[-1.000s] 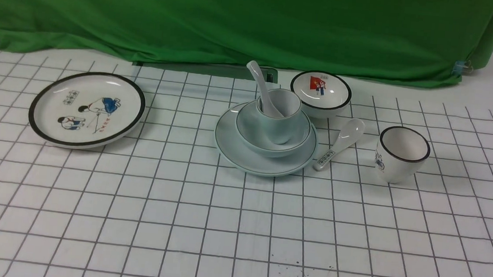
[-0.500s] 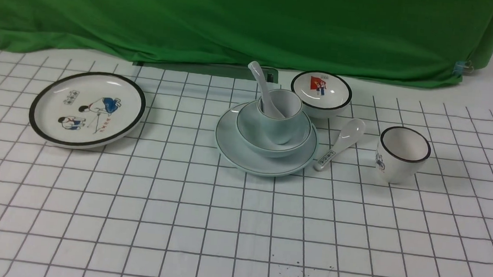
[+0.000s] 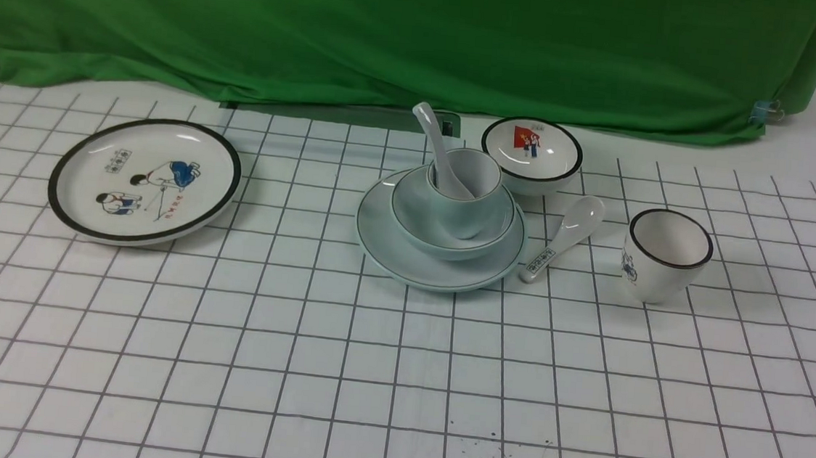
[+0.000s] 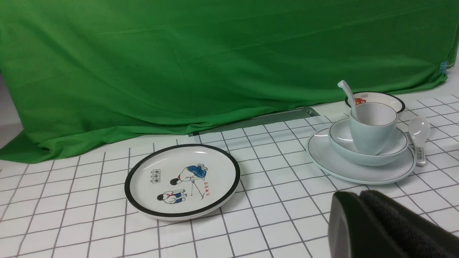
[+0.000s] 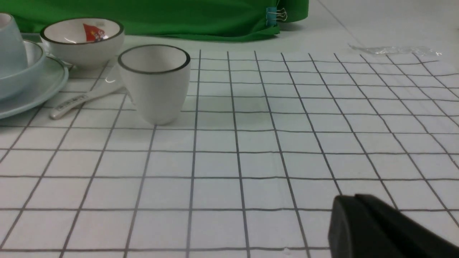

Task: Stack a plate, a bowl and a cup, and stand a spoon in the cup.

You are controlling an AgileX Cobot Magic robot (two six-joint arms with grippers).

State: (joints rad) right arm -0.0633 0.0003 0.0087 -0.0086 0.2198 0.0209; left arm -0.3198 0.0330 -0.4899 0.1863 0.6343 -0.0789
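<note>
The pale blue-green plate (image 3: 385, 245) lies mid-table with the matching bowl (image 3: 416, 219) on it and the small cup (image 3: 464, 215) inside the bowl. The plain white spoon (image 3: 431, 140) stands in the cup, handle leaning back-left. The same stack shows in the left wrist view: plate (image 4: 322, 161), bowl (image 4: 340, 143), cup (image 4: 369, 134), spoon (image 4: 348, 94). My left gripper (image 4: 358, 195) is shut and empty, high over the table in front of the stack. My right gripper (image 5: 353, 199) is shut and empty, well clear of the dishes. Neither arm shows in the front view.
A black-rimmed cartoon plate (image 3: 144, 180) lies at the left. Behind the stack sits a small black-rimmed bowl (image 3: 530, 155). A patterned spoon (image 3: 564, 238) and a black-rimmed white cup (image 3: 664, 255) are on the right. A green cloth (image 3: 394, 31) hangs along the back.
</note>
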